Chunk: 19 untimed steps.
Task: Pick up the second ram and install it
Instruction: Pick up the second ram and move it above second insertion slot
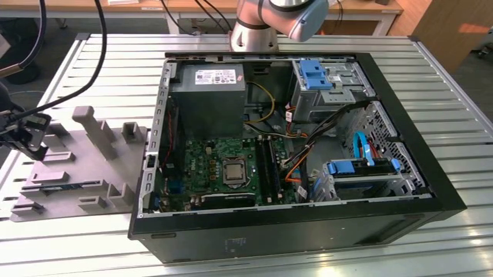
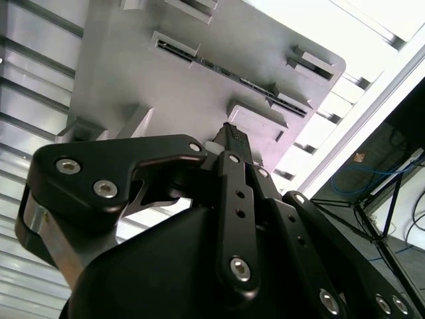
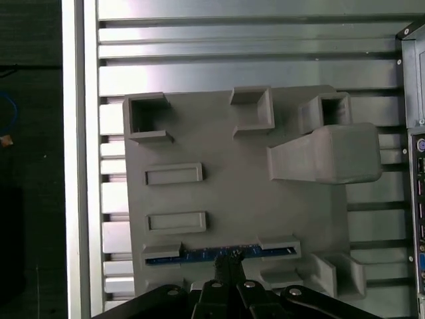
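On the slatted metal table (image 1: 454, 254), toward the exterior view's left, I see the grey tray (image 1: 77, 167) lying just beside the open computer case (image 1: 308, 236).

1. Gripper. The gripper (image 1: 32, 147) hangs over the tray's far-left portion in the exterior view. In the first wrist view the gripper (image 3: 229, 262) points down at the tray (image 3: 232, 193). In both wrist views the fingers (image 3: 222, 272) are pressed together and hold nothing.

2. The second ram. The second ram (image 3: 219, 254) stands on its long edge in a slot of the tray, held between two low blocks near one tray edge. In the first wrist view the tips of the fingers line up with the middle of the stick. In the second wrist view the second ram (image 2: 219, 66) shows as a thin dark strip across the tray (image 2: 166, 100), and the gripper (image 2: 232, 133) is clear of it, with bare tray surface visible between them. In the exterior view the second ram (image 1: 66, 186) is a dark line at the near side of the tray.

3. Computer case. The case lies on its side with the panel off. The green motherboard (image 1: 212, 164) sits inside, with the processor socket (image 1: 233, 171) near its centre and long dark memory slots (image 1: 266, 164) just beside it toward the exterior view's right. I cannot tell whether any slot is filled.
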{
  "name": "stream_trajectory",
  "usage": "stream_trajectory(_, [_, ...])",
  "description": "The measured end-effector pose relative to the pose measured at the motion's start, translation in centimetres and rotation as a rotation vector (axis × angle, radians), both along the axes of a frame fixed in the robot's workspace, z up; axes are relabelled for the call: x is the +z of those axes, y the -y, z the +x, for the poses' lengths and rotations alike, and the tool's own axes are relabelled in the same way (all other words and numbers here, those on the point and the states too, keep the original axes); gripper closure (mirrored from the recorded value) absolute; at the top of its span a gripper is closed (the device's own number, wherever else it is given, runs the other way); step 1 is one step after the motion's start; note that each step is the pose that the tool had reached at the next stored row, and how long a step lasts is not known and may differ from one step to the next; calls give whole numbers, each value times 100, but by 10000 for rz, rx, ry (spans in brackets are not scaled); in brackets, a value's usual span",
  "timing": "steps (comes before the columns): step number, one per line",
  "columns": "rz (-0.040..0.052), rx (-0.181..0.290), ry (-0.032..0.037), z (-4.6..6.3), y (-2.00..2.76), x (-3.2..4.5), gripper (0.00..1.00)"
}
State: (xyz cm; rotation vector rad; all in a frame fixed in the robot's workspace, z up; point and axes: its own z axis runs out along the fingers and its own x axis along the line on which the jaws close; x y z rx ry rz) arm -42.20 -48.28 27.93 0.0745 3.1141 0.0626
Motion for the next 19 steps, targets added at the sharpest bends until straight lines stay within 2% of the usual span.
stream_trajectory(19, [1, 3433, 1, 0, 0, -34, 89])
